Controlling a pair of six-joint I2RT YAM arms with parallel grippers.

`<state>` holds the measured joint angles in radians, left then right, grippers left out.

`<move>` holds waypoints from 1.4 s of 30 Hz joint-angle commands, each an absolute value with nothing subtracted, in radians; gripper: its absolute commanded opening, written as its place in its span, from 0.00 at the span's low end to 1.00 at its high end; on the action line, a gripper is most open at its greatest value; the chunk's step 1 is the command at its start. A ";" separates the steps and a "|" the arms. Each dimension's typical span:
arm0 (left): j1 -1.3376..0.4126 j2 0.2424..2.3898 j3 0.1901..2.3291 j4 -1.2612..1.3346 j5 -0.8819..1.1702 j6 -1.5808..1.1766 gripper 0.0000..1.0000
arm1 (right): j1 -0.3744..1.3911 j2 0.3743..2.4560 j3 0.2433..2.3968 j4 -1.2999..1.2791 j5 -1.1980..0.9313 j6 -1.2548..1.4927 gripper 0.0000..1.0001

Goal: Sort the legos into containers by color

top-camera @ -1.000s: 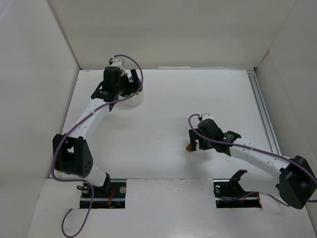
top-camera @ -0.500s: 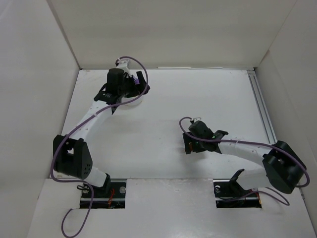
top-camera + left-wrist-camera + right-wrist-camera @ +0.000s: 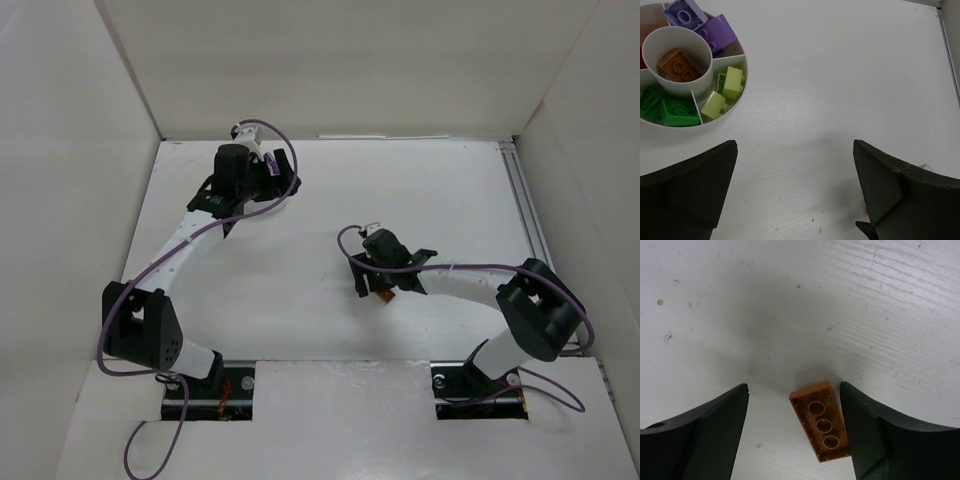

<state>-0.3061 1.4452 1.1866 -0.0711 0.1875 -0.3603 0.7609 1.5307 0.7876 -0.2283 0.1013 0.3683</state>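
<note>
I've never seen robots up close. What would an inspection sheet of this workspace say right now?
Surface: white table, faintly scuffed and specked.
Job's things: round divided dish holds lilac bricks, yellow-green bricks, green bricks, and an orange-brown brick in its centre cup; a loose orange-brown brick lies hollow side up on the table.
Clutter: nothing seen.
Grippers: left gripper open, empty, near the dish; right gripper open, fingers either side of the loose brick.
Cables: purple cable looping along each arm.
Surroundings: white walls on three sides; metal rail at the table's right edge.
</note>
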 commanded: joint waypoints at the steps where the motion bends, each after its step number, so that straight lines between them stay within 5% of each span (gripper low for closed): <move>1: -0.308 1.370 1.143 -0.038 0.161 -0.367 1.00 | 0.787 1.528 0.815 -0.285 0.143 0.313 0.78; 9: -0.308 1.350 1.121 0.005 0.181 -0.376 1.00 | 0.796 1.355 0.681 -0.376 0.172 0.210 0.79; 18: -0.308 1.359 1.103 0.037 0.296 -0.376 1.00 | 0.796 1.341 0.594 -0.146 0.103 0.066 0.74; 25: -0.308 1.329 1.059 0.072 0.426 -0.354 1.00 | 0.796 1.367 0.615 -0.146 0.081 0.043 0.36; 29: -0.308 1.309 1.023 0.081 0.474 -0.354 1.00 | 0.796 1.284 0.604 -0.164 0.032 0.019 0.28; 35: -0.319 1.287 0.902 0.248 0.755 -0.374 1.00 | 0.796 1.040 0.594 -0.121 -0.032 -0.172 0.27; 42: -0.491 1.296 0.890 0.317 0.857 -0.431 1.00 | 0.796 0.862 0.658 -0.071 -0.101 -0.342 0.29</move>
<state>-0.4259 1.3193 0.8902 0.1970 0.7486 -0.4049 0.7879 0.8848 0.6029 -0.1383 -0.0502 -0.2405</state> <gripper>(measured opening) 0.997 0.414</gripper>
